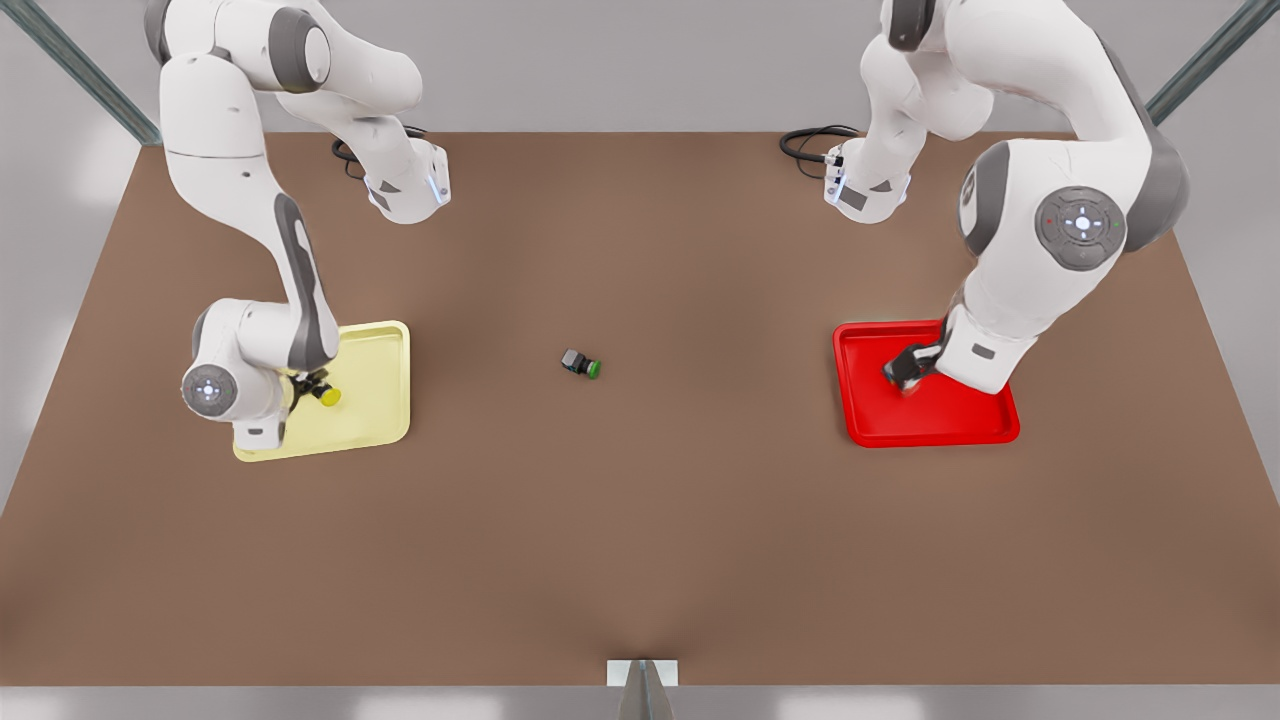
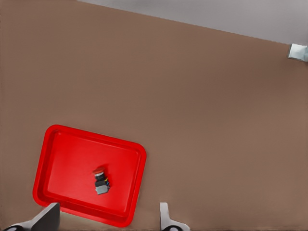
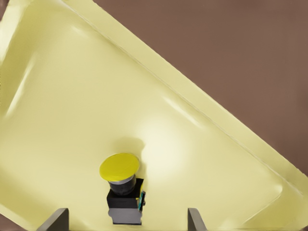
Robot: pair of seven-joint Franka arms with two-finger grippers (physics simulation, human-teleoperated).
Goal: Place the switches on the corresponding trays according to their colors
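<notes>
The red tray sits at the front view's right, and the red-capped switch lies on its floor. My left gripper hangs above it, open, its fingers spread wide and touching nothing. In the front view the left gripper is high over this tray. At the front view's left the yellow-capped switch rests in the pale yellow tray. My right gripper is open around it, both fingers well clear of its body. The yellow cap shows beside the right gripper.
A green-capped switch lies on its side on the brown table, midway between the two trays. Black cables curl at the far edge near the arm bases. A small metal bracket stands at the near edge.
</notes>
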